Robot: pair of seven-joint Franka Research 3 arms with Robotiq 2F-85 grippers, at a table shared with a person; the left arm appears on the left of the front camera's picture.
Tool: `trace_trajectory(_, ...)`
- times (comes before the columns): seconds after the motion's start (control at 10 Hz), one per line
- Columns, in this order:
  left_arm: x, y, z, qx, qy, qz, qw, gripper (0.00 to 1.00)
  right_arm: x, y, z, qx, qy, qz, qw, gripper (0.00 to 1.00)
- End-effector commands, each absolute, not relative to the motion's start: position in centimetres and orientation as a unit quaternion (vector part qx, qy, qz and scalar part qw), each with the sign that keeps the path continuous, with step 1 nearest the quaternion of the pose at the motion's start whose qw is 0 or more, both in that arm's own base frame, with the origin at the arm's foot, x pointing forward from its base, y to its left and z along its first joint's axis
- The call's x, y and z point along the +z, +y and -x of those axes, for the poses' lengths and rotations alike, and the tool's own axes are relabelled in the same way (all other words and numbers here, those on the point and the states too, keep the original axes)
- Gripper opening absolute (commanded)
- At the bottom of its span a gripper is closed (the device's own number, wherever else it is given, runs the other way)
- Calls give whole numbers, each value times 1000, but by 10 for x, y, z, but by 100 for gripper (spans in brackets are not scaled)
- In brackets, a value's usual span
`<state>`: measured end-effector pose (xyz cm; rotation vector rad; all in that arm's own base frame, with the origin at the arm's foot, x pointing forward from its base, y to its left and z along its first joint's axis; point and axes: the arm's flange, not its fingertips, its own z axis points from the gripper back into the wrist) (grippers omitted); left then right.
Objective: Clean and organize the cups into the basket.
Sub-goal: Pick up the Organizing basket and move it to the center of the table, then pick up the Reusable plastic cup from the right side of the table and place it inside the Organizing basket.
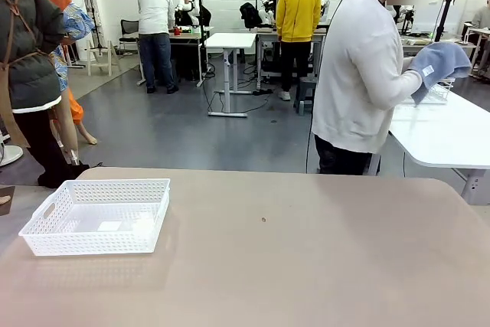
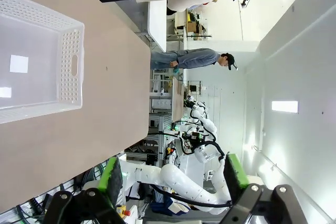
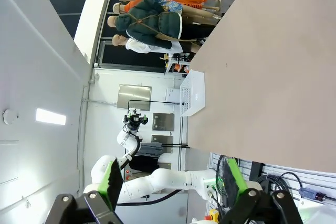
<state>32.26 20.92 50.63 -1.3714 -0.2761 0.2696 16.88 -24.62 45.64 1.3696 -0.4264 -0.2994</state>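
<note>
Grippers: left gripper [image 2: 173, 178] and right gripper [image 3: 172, 179], each with fingers spread wide apart, raised clear of the table [image 1: 306, 266]; white basket [image 1: 92, 244] standing upright on the table's left side; person [image 1: 360, 74] beyond the far edge, right of centre, holding a blue-grey cloth [image 1: 440, 67].

One white basket [image 1: 92, 244], one tan table [image 1: 306, 266], one person [image 1: 360, 74] standing at its far side, one blue-grey cloth [image 1: 442, 63] (in that person's hands).
</note>
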Motion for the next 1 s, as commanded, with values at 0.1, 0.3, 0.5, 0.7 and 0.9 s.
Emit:
trace_trajectory(0.1, 507, 211, -322, 121, -130, 634, 753, 100, 458, -247, -170, -129, -206, -631, 737, 100)
trace_trajectory(0.3, 507, 211, -322, 121, -130, 634, 753, 100, 458, -247, -170, -129, -206, -631, 737, 100)
trace_trajectory(0.5, 507, 211, -322, 121, -130, 634, 753, 100, 458, -247, -170, -129, -206, -631, 737, 100)
trace_trajectory(0.7, 507, 211, -322, 121, -130, 634, 753, 100, 458, -247, -170, -129, -206, -631, 737, 100)
trace_trajectory(0.9, 507, 211, -322, 121, -130, 634, 753, 100, 458, -247, -170, -129, -206, -631, 737, 100)
